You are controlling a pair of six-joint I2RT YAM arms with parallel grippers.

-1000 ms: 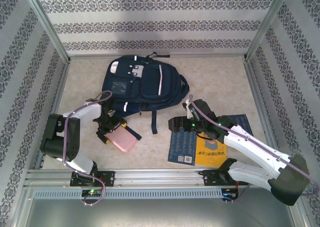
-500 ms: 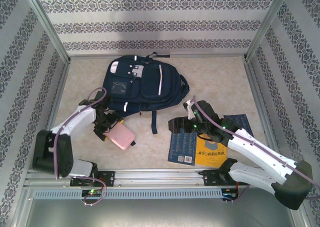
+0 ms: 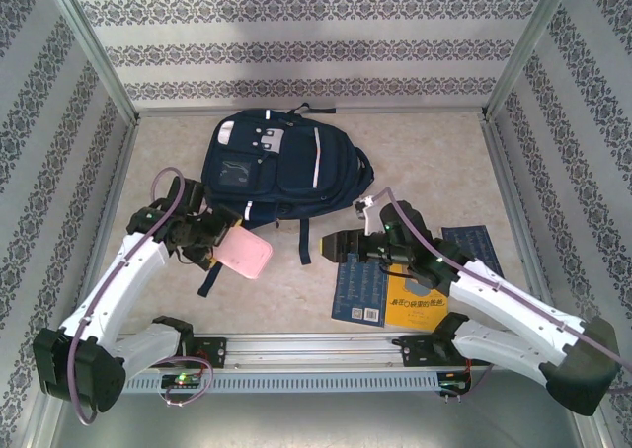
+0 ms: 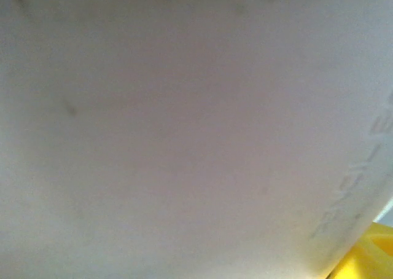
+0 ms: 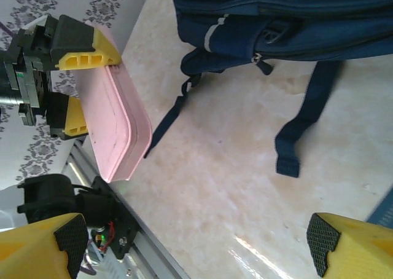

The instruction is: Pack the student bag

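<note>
**Pink case in my left fingers, right fingers spread**

My left gripper (image 3: 212,245) pinches a flat pink case (image 3: 249,257) by one short end. Seen from the right wrist, one yellow pad (image 5: 86,53) presses on one of its narrow sides and the other sits against the opposite side. The case juts out from my fingers toward the middle of the table (image 3: 425,162), tilted, just in front of the near left corner of the student bag (image 3: 281,167).

The bag lies flat toward the back of the table, front pockets and white stripes facing up. Its dark straps (image 5: 301,137) trail over the tabletop toward me.

My right gripper (image 3: 336,243) points left, toward the case. Its fingers are spread wide and nothing is between them. It sits near the bag's near right edge. Under my right arm lie a blue book (image 3: 357,292) and a yellow book (image 3: 423,308), side by side and touching.
</note>
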